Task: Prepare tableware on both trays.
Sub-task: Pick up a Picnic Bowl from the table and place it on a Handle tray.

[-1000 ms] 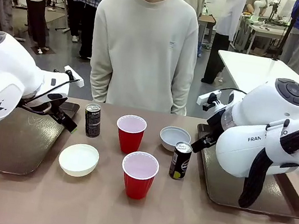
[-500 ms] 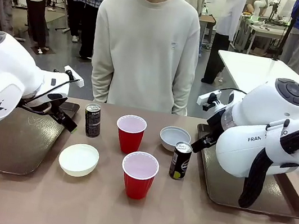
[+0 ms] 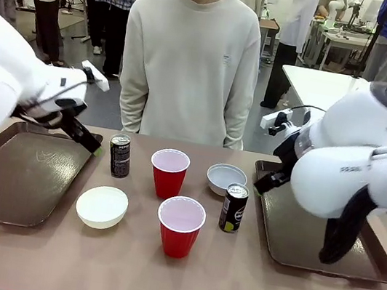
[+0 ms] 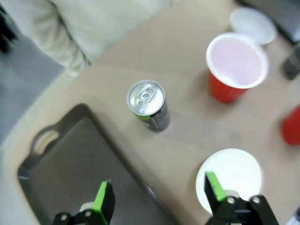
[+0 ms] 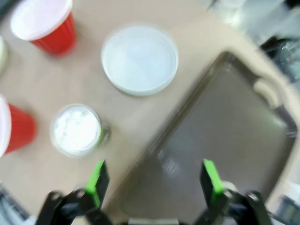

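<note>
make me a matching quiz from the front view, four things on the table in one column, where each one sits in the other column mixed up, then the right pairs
Things
1. cream-white bowl
2. grey-blue bowl
3. far red cup
4. near red cup

Places
A. of the four, closest to the robot's edge of the table
B. on the table just beside the left tray
C. between the left black can and the grey-blue bowl
D. on the table by the right tray's far corner

Pairs: 1-B, 2-D, 3-C, 4-A

Both trays (image 3: 19, 176) open, cups (image 3: 180, 224), bowls (image 3: 101, 206), cans (image 3: 119, 155) crowded between
</note>
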### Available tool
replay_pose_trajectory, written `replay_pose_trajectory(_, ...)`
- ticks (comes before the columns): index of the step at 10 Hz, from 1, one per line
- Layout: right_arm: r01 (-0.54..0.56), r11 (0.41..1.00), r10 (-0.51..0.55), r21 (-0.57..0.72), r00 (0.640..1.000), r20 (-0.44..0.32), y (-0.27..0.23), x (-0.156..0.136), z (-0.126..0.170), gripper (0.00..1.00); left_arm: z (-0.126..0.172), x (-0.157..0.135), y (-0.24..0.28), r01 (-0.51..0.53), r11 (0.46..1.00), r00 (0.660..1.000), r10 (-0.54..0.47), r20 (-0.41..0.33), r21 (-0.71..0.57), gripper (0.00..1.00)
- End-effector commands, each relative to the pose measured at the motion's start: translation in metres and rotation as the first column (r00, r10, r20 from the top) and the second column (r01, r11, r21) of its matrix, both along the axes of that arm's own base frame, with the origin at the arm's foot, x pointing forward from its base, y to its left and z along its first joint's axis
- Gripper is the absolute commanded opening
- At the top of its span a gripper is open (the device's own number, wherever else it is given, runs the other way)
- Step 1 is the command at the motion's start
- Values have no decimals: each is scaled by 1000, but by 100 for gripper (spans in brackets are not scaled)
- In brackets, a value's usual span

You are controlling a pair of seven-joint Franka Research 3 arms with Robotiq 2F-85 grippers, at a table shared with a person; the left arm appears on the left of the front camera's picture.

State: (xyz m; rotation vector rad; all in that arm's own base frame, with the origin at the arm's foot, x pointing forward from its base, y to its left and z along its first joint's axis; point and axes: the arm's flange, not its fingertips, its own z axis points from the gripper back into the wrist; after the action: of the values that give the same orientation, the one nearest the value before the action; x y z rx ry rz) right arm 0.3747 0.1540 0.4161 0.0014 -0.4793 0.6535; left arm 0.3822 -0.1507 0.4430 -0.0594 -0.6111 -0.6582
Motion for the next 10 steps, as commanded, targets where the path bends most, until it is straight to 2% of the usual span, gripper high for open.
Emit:
replay_pose_trajectory(1, 81, 991, -98, -106, 982, -160, -53, -97, 13, 100, 27, -75, 58, 56, 998, 993, -57, -108, -15, 100)
replay_pose_trajectory(2, 96, 987, -123, -130, 966, -226, -61, -123, 10, 100, 29, -92, 66, 78, 997, 985, -78, -155, -2, 100)
replay_pose_trajectory(3, 46, 996, -67, -79, 957, -282, -56, -148, 3, 100, 27, -107, 71, 104, 995, 973, -104, -208, -8, 100)
replay_pose_trajectory(4, 7, 1000, -8, -4, 955, -295, -47, -161, -2, 100, 18, -115, 68, 74, 997, 965, -66, -254, 24, 100)
replay_pose_trajectory(5, 76, 990, -101, -115, 968, -229, -40, -58, 42, 100, 57, -50, 45, 74, 997, 985, -74, -155, -8, 100)
replay_pose_trajectory(6, 76, 990, -101, -115, 968, -229, -40, -58, 42, 100, 57, -50, 45, 74, 997, 985, -74, -155, -8, 100)
replay_pose_trajectory(7, 44, 995, -68, -91, 958, -278, -33, -86, 58, 100, 65, -69, 55, 78, 997, 973, -76, -220, 3, 100)
replay_pose_trajectory(8, -101, 987, 141, 121, 911, -388, -40, -65, 45, 100, 48, -46, 65, 85, 978, 944, -140, -300, -190, 100)
replay_pose_trajectory(9, -67, 957, 200, 281, 855, -479, -67, -49, 32, 100, 32, -35, 84, 93, 935, 910, -219, -352, -342, 100)
replay_pose_trajectory(10, -23, 878, 294, 478, 814, -501, -98, -40, 25, 100, 11, -33, 107, 62, 842, 869, -310, -386, -536, 100)
